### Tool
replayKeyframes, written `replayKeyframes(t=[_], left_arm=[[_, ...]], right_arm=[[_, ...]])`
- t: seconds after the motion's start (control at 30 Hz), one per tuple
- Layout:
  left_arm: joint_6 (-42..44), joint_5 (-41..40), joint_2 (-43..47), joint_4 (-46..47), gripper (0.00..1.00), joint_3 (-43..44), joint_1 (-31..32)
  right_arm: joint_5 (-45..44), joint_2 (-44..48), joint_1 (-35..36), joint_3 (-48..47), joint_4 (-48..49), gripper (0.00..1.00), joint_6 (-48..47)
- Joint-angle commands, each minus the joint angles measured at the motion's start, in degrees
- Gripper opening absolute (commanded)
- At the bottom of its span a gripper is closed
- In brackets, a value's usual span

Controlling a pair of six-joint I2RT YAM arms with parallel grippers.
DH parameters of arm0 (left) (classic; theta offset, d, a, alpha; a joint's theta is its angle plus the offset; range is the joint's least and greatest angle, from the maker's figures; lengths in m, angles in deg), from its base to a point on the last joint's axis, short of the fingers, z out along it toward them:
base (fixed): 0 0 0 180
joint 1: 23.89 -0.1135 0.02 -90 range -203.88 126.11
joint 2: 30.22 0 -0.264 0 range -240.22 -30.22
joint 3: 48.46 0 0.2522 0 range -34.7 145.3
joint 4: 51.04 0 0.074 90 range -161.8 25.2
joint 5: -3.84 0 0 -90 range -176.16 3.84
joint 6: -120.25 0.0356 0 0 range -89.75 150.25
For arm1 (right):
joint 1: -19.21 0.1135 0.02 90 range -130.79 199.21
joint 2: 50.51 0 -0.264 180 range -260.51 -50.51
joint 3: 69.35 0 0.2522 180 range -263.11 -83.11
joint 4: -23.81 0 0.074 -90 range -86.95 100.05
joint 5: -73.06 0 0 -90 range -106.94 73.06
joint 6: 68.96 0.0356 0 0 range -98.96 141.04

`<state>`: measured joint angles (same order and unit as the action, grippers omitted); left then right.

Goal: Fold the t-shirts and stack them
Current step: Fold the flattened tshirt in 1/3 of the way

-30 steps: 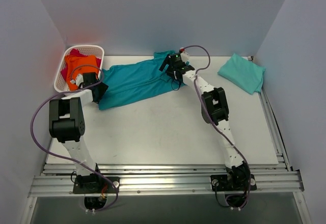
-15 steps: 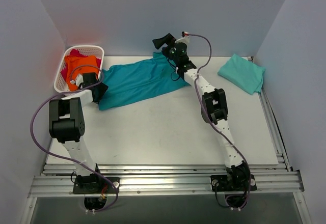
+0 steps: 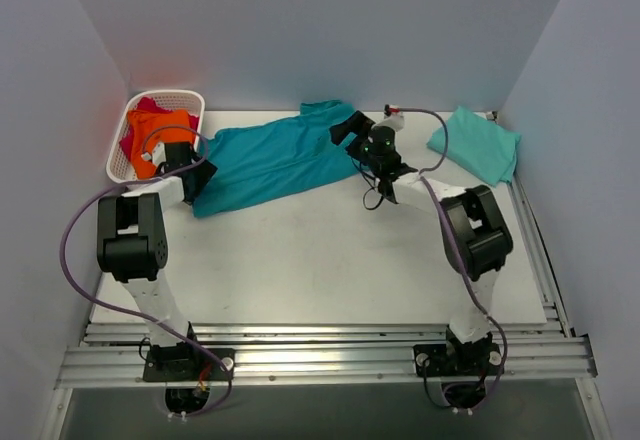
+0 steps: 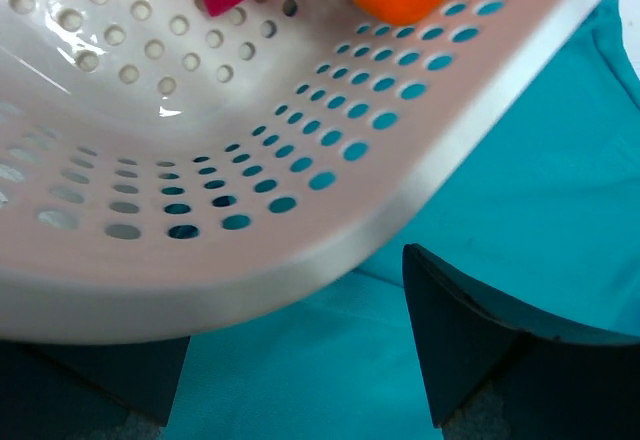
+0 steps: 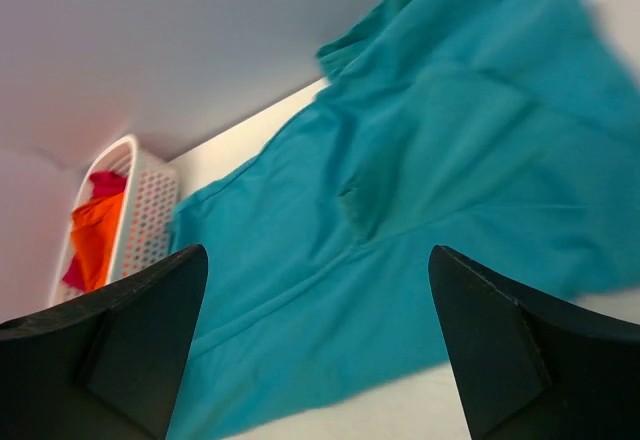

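A deep teal t-shirt (image 3: pixel 270 160) lies spread out across the back of the table. My left gripper (image 3: pixel 192 178) is open over its left end, right beside the white basket (image 3: pixel 190 95); the left wrist view shows my gripper (image 4: pixel 298 305) with teal cloth (image 4: pixel 520 160) under its spread jaws. My right gripper (image 3: pixel 347 128) is open and empty at the shirt's right end, and in the right wrist view the gripper (image 5: pixel 316 252) faces the teal shirt (image 5: pixel 420 160). A folded mint-green t-shirt (image 3: pixel 475 142) lies at the back right. An orange t-shirt (image 3: pixel 160 130) and a magenta-red one (image 3: pixel 145 107) sit in the basket.
The basket's perforated wall (image 4: pixel 200 210) fills most of the left wrist view, very close to the fingers. White walls enclose the table at the back and both sides. A metal rail (image 3: pixel 320 355) runs along the near edge.
My right gripper rose off the teal shirt's right end and is now up above the table, open. The shirt's right end now lies flatter. The left arm has not moved.
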<state>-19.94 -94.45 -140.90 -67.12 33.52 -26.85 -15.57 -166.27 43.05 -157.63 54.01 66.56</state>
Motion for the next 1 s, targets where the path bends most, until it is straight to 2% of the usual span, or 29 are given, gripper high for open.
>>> replayKeyframes(t=[0.0, 0.03, 0.13, 0.17, 0.27, 0.57, 0.6, 0.97], left_arm=[[4.0, -1.5, 4.0, 2.8, 0.89, 1.1, 0.9], [4.4, -1.5, 5.5, 2.8, 0.94, 1.4, 1.0], [5.8, -0.1, 6.4, 2.4, 0.94, 4.1, 1.0], [6.2, 0.3, 6.3, -0.7, 0.94, 6.2, 1.0], [6.3, 1.4, 6.9, -1.9, 0.94, 7.1, 1.1], [6.5, -0.9, 17.2, 0.4, 0.95, -3.3, 2.5], [6.5, -1.0, 18.4, 0.5, 0.95, -3.9, 4.2], [6.6, -1.7, 19.8, 1.2, 0.96, -7.7, 5.6]], right_arm=[[-15.2, 17.2, -1.3, 8.3, -3.6, 0.88, -5.0], [-19.7, 18.8, -1.1, 12.6, -6.4, 0.88, -5.4], [-26.0, 23.2, -0.7, 16.9, -11.2, 0.88, -4.8], [-27.0, 23.8, -0.8, 18.4, -12.1, 0.88, -4.6], [-28.5, 23.7, -1.4, 19.8, -15.4, 0.87, -3.1], [-22.6, 12.2, -2.3, 15.8, -16.6, 0.87, 1.0], [-21.7, 9.8, -2.4, 14.6, -16.2, 0.87, 1.4], [-17.4, -3.1, -3.3, 4.2, -14.6, 0.86, 1.4]])
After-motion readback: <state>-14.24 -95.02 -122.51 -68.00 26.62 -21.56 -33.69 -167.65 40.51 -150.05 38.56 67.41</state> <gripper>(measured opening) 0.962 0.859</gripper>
